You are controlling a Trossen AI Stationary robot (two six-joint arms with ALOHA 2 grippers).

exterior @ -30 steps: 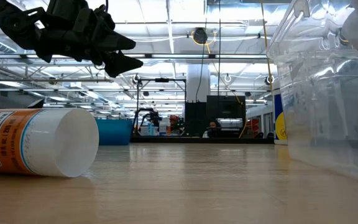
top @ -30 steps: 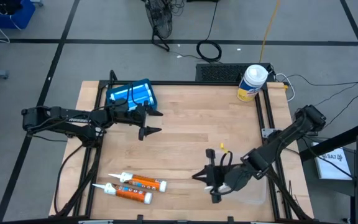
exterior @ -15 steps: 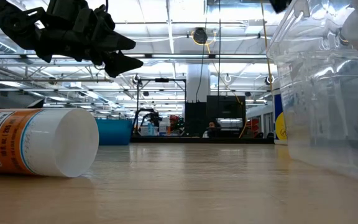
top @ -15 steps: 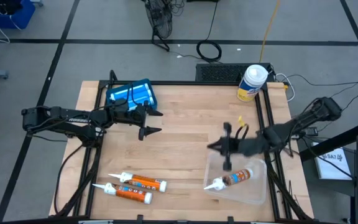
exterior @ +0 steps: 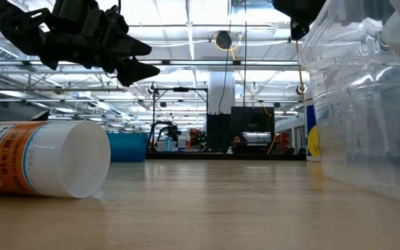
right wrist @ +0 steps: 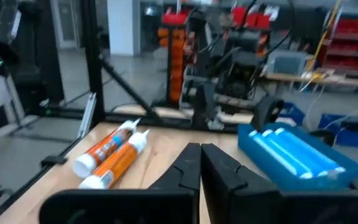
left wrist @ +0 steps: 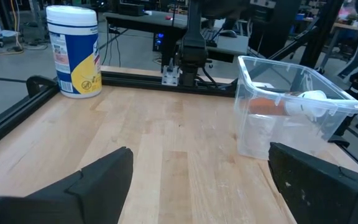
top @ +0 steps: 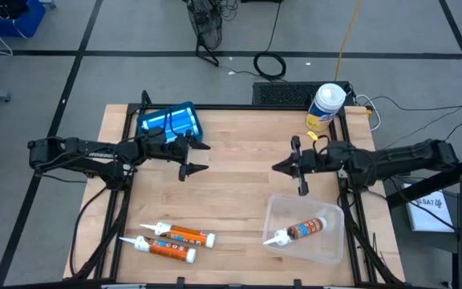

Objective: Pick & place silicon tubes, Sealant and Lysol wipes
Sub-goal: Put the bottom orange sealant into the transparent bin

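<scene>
Bench check, left to right: your left end effector hangs wide open and empty beside the blue pack, likely waiting. Two orange tubes lie at the near left edge, uncollected. Your right end effector is shut, holding nothing, in the air beyond the clear bin containing one tube. Lysol wipes stand upright at the far right corner, untouched.

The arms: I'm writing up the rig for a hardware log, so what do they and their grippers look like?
Both arms are matte black with slim jointed links. The left arm carries pale lettering along one link and black cables drooping below it. The left gripper and right gripper each end in two dark, tapered, pointed fingers. A yellow tag sits on the right arm, near the wrist.
</scene>
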